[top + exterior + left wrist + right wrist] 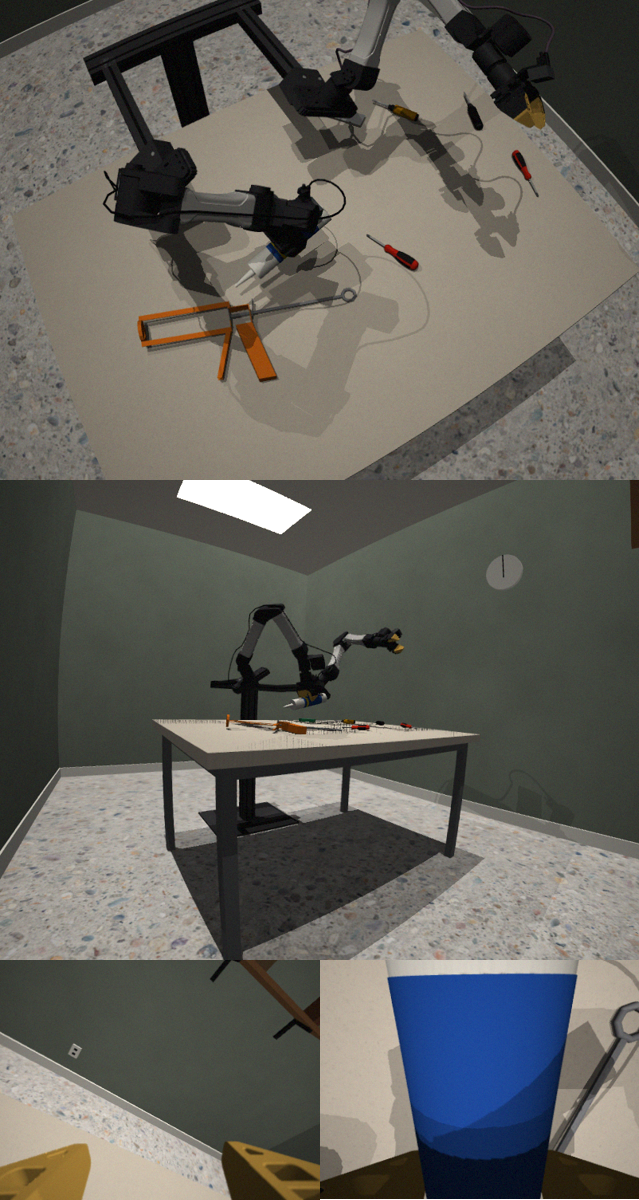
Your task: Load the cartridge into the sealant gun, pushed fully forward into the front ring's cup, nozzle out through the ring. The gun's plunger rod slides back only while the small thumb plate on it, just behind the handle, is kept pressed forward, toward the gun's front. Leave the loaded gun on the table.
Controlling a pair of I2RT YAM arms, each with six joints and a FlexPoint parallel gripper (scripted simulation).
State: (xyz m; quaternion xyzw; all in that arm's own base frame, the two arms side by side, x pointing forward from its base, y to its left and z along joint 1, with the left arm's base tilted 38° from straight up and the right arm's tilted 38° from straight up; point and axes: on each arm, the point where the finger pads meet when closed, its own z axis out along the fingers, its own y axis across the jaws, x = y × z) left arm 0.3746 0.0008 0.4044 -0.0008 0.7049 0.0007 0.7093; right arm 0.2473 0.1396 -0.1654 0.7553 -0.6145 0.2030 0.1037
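The orange sealant gun point(255, 351) point(292, 728) lies on the table, its front ring point(143, 330) at the left in the top view. Its cradle is empty. The plunger rod point(304, 303) point(592, 1091) sticks far out behind the handle and ends in a loop point(348, 295). The thumb plate point(252, 308) stands just behind the handle. My right gripper point(307, 694) point(483, 1160) is shut on the white and blue cartridge point(264, 262) point(313, 701) point(479, 1048), above the table and off the gun's rear. The nozzle tilts slightly down. My left gripper point(531, 117) point(397, 643) point(156, 1151) is open and empty, high at the far side.
A red screwdriver point(405, 258) point(360, 727) lies beyond the rod's loop. Yellow point(405, 112), black point(474, 117) and second red point(521, 164) screwdrivers lie near the left arm. A green handle point(307, 720) shows at the back. The arms' black stand borders the table.
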